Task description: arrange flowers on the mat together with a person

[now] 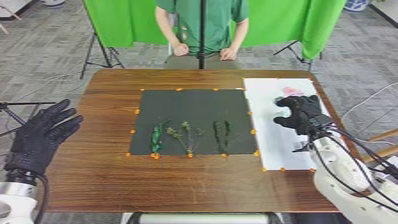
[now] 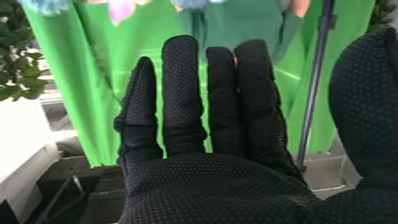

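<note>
1. Pink flower is lying nr far end of white sheet, just beyond R hand; prob. weighing v. little & behaving soft, w/ petals easily crushing.
2. Best hold: stem or base, if reachable, w/ light thumb-finger pinch; petals are prob. needing to stay untouched. Thin stem may be slipping or rolling in glove fabric.
3. Stems on mat: L stem, mid sprig, R stem, all lying nr mat's near edge. Sprig is looking most fragile, prob. snagging easily; mid-stem is seeming safest.
4. R hand is spreading wide, fingers straight, thumb well out, gripping nothing; it's sitting over sheet, contact unclear.
5. L hand is hovering open & empty at table's L side.
6. Holders, both flat: mat is carrying 3 stems; sheet is carrying pink flower.
</note>
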`<state>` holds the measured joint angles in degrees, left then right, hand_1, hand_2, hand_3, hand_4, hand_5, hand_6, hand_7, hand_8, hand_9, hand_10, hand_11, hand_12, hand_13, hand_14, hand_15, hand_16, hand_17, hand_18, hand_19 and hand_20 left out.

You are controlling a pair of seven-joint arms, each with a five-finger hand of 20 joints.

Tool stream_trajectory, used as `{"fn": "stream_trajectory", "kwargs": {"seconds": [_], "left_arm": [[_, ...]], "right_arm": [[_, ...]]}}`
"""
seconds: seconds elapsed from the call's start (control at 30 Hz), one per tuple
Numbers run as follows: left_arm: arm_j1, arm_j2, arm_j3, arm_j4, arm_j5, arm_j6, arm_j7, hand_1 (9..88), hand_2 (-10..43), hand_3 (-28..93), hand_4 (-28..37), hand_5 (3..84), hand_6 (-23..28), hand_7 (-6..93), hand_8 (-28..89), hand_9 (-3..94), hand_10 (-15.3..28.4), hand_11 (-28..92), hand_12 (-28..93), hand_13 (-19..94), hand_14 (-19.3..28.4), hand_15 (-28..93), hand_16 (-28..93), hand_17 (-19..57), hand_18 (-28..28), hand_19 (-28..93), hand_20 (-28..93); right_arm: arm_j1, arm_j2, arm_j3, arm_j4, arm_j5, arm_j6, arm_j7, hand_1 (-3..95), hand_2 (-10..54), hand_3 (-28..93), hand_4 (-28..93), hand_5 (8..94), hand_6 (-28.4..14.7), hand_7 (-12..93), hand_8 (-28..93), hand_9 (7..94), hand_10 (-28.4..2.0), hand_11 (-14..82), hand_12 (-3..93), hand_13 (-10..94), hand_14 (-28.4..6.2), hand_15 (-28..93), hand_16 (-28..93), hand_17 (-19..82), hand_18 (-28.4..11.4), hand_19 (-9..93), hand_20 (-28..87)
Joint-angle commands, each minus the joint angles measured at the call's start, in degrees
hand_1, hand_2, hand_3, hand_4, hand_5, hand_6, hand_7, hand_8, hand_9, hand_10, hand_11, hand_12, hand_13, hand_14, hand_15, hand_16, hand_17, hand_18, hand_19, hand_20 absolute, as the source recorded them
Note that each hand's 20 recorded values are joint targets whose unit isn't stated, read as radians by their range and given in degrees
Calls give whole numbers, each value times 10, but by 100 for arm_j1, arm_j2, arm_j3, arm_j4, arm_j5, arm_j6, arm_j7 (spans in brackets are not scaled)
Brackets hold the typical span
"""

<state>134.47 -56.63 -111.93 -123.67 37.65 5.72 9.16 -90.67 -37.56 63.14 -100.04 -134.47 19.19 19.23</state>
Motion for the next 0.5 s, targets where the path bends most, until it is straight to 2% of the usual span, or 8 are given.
{"fn": "stream_trajectory", "kwargs": {"seconds": [0.03, 0.23, 0.43, 0.5], "left_arm": [[75, 6, -1, 0, 9, -22, -7, 247, -15, 682, -233, 375, 45, 164, -65, 326, 131, 212, 171, 306, 159, 247, 34, -47, 224, 388, 118], [75, -2, -5, 0, 6, -24, -21, 248, -14, 680, -233, 375, 45, 164, -65, 326, 131, 211, 171, 306, 159, 247, 34, -47, 224, 388, 118], [103, 3, -15, -12, -3, -22, 1, 248, -15, 682, -233, 375, 45, 165, -65, 326, 131, 210, 170, 306, 159, 247, 34, -47, 224, 387, 118], [100, 2, -13, -16, 1, -21, -4, 248, -14, 682, -234, 375, 45, 166, -65, 326, 131, 211, 171, 306, 160, 247, 34, -47, 224, 388, 118]], "right_arm": [[262, -19, -163, 222, -201, -185, 154, 262, -95, 831, -283, 495, 30, 282, -176, 478, -46, 163, 193, 382, -98, 679, 159, 129, -179, 660, 427], [468, -97, -306, 342, -194, -624, 239, 262, -95, 835, -283, 489, 26, 283, -177, 471, -49, 163, 194, 382, -98, 679, 159, 129, -179, 660, 427], [434, -85, -299, 365, -159, -813, 242, 263, -95, 840, -283, 466, 16, 277, -174, 446, -55, 163, 199, 381, -99, 680, 158, 127, -180, 659, 428], [480, -80, -381, 396, -213, -781, 296, 265, -95, 844, -283, 447, 3, 281, -168, 421, -67, 178, 212, 379, -98, 682, 157, 126, -180, 659, 427]]}}
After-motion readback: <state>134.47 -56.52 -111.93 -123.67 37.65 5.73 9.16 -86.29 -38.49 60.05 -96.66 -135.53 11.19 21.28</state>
